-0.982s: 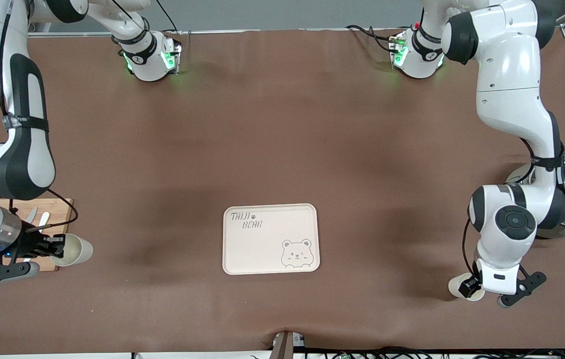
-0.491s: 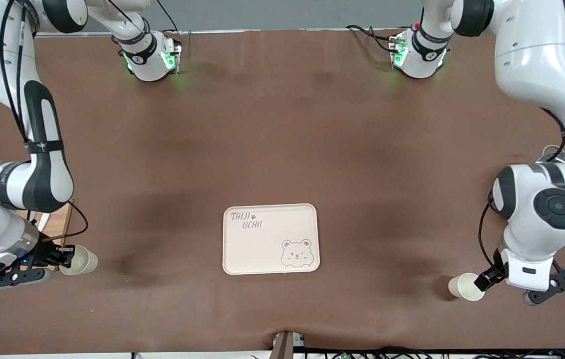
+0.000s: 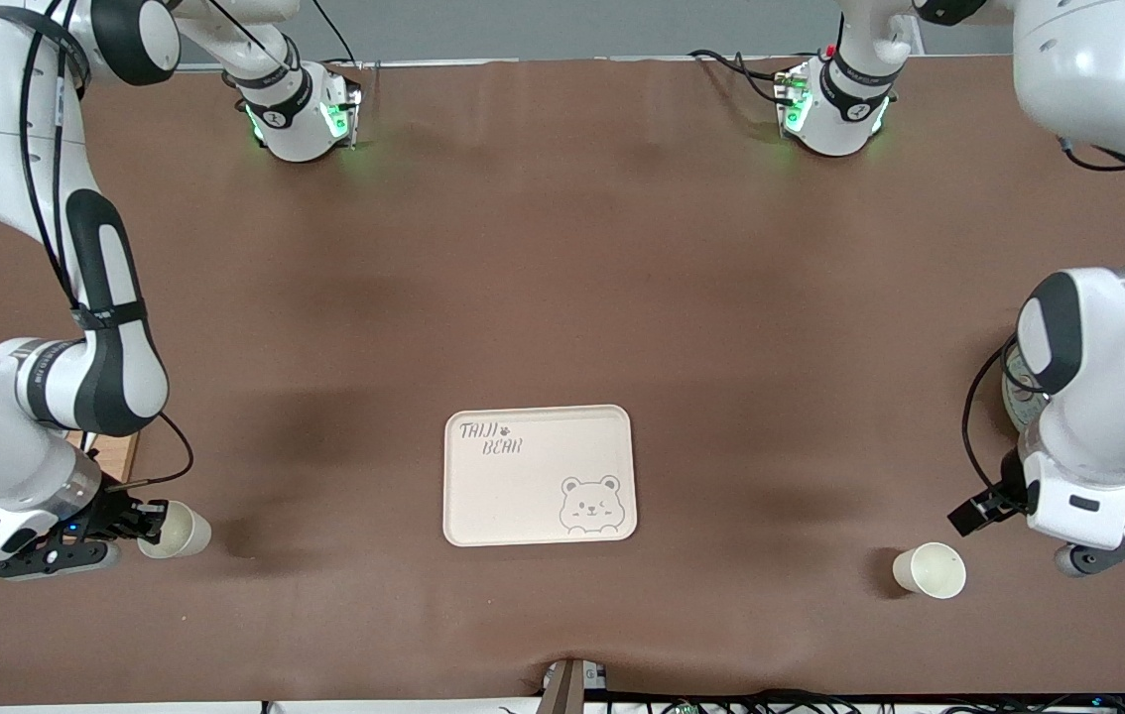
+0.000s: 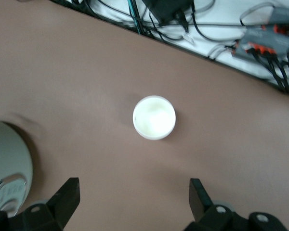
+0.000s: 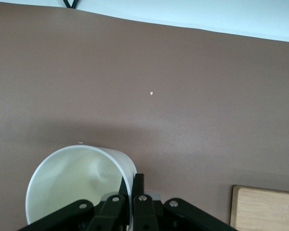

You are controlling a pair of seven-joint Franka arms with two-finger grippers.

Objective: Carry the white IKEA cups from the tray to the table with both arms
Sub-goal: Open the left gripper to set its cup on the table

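My right gripper [image 3: 148, 523] pinches a tilted cup's [image 3: 176, 530] rim, my left gripper [image 3: 981, 509] spread above an upright cup [image 3: 930, 570]; tray [image 3: 539, 476] reads "TAIJI BEAR".

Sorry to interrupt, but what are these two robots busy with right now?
They are moving small white cups off the cream bear-print tray, which now holds none. The left gripper is open above one cup standing on the brown table. The right gripper pinches the other cup's rim at its end of the table.
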